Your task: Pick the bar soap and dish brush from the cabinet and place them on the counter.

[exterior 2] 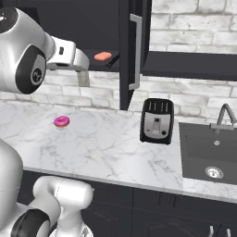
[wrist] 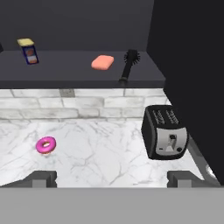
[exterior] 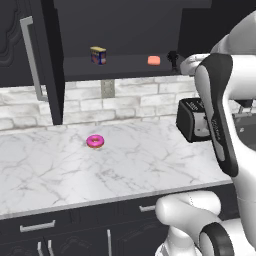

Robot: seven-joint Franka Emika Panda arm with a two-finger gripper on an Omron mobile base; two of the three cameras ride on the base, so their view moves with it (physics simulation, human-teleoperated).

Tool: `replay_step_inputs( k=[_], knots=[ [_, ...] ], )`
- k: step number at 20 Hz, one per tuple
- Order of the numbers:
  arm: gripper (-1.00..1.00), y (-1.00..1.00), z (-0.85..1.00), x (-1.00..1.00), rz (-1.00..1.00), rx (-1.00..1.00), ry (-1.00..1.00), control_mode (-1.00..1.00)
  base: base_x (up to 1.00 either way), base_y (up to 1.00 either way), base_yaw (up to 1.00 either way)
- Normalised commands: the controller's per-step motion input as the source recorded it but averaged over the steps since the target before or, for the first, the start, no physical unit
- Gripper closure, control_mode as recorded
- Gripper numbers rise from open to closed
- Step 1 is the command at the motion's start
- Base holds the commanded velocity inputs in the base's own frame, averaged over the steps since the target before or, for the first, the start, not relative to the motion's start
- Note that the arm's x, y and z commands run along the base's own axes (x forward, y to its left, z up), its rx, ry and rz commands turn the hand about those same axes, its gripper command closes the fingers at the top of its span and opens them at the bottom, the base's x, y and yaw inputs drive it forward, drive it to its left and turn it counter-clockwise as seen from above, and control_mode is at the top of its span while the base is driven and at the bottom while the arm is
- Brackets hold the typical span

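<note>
The cabinet (exterior: 47, 60) stands open above the counter (exterior: 125, 170). On its dark shelf (wrist: 74, 72) lies the salmon bar soap (wrist: 103, 62) (exterior: 154, 60) (exterior 2: 102, 56). Just to the soap's right lies the black dish brush (wrist: 128, 64) (exterior: 172, 57) (exterior 2: 112, 60), its handle pointing toward the shelf's front edge. In the hand view my gripper (wrist: 112, 179) is open, its fingertips (wrist: 41, 178) far apart with nothing between them. It hovers over the counter, well short of the shelf and facing it.
A yellow-and-blue box (wrist: 28, 51) (exterior: 98, 55) stands at the shelf's left. A pink donut (exterior: 95, 141) (exterior 2: 61, 121) lies on the counter, with a black toaster (exterior 2: 157, 121) (wrist: 165, 131) to its right. Beyond the toaster are a sink (exterior 2: 208, 148) and a faucet (exterior 2: 224, 115).
</note>
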Motion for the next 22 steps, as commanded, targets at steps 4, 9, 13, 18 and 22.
replay_step_inputs(
  k=[4, 9, 13, 18, 22],
  knots=[
    [-1.0, 0.0, 0.12, 0.1, 0.0, 0.0, -0.09, -1.0, 0.0, 0.0, 0.0],
    [-1.0, 0.01, 0.0, 0.25, 0.0, 0.0, -0.01, -1.0, 0.0, 0.0, 0.0],
    [-1.0, 0.06, 0.01, 0.29, 0.0, 0.0, 0.0, -1.0, 0.0, 0.0, 0.0],
    [-1.0, 0.09, 0.02, 0.29, 0.0, 0.0, 0.0, -1.0, 0.0, 0.0, 0.0],
    [-1.0, 0.05, 0.0, 0.34, 0.0, 0.0, 0.0, -1.0, 0.0, 0.0, 0.0]
  ],
)
